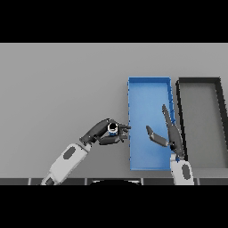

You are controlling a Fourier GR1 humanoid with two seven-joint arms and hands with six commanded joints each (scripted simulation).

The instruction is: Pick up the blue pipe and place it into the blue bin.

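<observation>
A short blue pipe [113, 129] with a pale open end sits between the curled fingers and thumb of my left hand [103, 132], just left of the blue bin [149, 89]. The fingertips of that hand reach the bin's left wall. My right hand [171, 132] hovers over the near right part of the blue bin with straight fingers pointing away from me and the thumb spread to the left; it holds nothing.
A black bin [200, 80] with a grey floor stands directly to the right of the blue bin, their long walls side by side. Grey table [58, 89] stretches to the left and far side.
</observation>
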